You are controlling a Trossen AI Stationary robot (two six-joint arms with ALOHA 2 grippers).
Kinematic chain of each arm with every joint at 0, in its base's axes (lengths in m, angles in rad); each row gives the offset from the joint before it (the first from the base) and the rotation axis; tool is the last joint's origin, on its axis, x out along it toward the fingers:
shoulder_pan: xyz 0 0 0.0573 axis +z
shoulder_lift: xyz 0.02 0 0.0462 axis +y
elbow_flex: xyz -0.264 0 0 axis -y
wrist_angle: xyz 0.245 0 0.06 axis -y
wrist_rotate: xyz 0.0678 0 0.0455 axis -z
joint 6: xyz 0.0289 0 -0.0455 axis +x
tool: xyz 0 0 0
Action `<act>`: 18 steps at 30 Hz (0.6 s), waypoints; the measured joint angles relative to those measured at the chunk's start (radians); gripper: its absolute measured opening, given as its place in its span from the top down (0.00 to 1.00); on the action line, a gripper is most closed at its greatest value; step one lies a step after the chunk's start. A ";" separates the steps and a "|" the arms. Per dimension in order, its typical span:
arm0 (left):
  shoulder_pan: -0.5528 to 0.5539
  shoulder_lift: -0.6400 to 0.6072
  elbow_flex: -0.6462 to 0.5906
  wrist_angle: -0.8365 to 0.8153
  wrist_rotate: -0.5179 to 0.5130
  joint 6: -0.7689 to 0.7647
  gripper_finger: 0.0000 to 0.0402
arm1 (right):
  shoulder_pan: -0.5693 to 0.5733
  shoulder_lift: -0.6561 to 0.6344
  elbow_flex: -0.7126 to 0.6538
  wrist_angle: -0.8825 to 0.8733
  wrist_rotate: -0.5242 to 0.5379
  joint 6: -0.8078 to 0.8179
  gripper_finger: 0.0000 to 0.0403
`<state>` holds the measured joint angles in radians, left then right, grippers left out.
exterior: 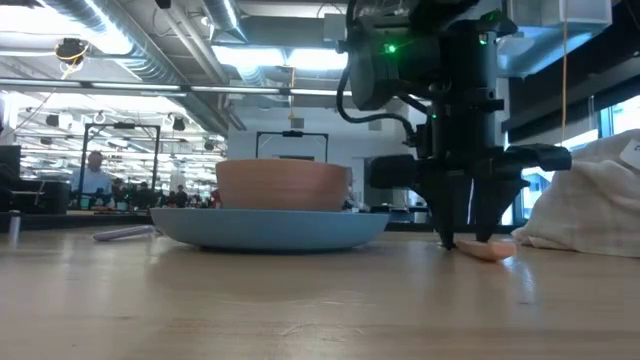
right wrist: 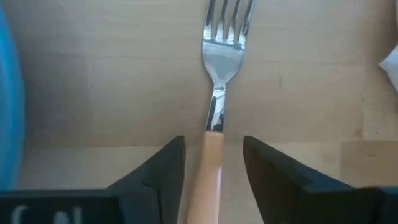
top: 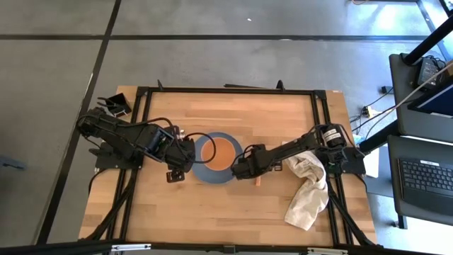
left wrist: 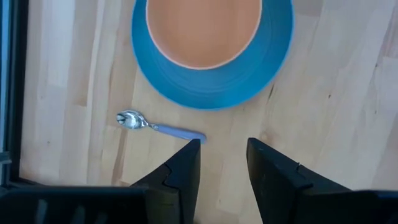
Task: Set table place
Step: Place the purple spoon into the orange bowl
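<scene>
The round blue plate (top: 202, 173) lies at the middle of the table (top: 212, 212) with the orange bowl (top: 225, 152) standing in it. The lilac-handled spoon (left wrist: 158, 126) lies flat on the wood left of the plate. My left gripper (left wrist: 224, 146) is open well above the table and does not touch the spoon. The orange-handled fork (right wrist: 214, 93) lies flat right of the plate. My right gripper (right wrist: 213, 149) is open and points down at the table. Its fingers stand either side of the fork's handle (exterior: 490, 250), with a gap on each side.
An off-white cloth (top: 308, 191) lies crumpled at the table's right edge, partly under my right arm, and shows at the right of the low view (exterior: 590, 200). Bare wood lies along the near and far sides of the plate. A black frame edges the table.
</scene>
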<state>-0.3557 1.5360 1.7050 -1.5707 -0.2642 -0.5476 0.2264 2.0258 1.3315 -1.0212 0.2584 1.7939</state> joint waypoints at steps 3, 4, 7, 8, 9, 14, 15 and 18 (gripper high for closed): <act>0.000 0.000 0.000 0.000 -0.004 0.000 0.69 | 0.000 0.000 0.052 -0.080 -0.001 -0.007 0.58; 0.000 0.000 0.000 0.000 -0.004 0.000 0.69 | 0.000 0.000 0.073 -0.119 -0.001 -0.023 0.58; 0.000 0.000 0.000 0.000 -0.005 0.000 0.69 | 0.000 0.000 0.171 -0.260 -0.002 -0.084 0.58; 0.000 0.000 0.000 0.000 -0.005 0.000 0.69 | 0.000 0.000 0.206 -0.314 -0.003 -0.100 0.58; 0.000 0.000 0.000 0.000 -0.005 0.000 0.69 | 0.000 0.000 0.242 -0.373 -0.008 -0.105 0.58; 0.000 0.000 0.000 0.000 -0.005 -0.033 0.69 | 0.016 -0.012 0.457 -0.543 -0.026 -0.184 0.57; 0.000 0.001 0.000 0.000 -0.005 -0.069 0.69 | 0.023 -0.024 0.486 -0.529 -0.013 -0.205 0.57; 0.006 0.001 0.000 0.001 0.001 -0.239 0.69 | 0.041 -0.046 0.600 -0.526 0.054 -0.211 0.57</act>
<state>-0.3500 1.5372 1.7054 -1.5697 -0.2631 -0.7861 0.2670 1.9795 1.9316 -1.5473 0.3127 1.5830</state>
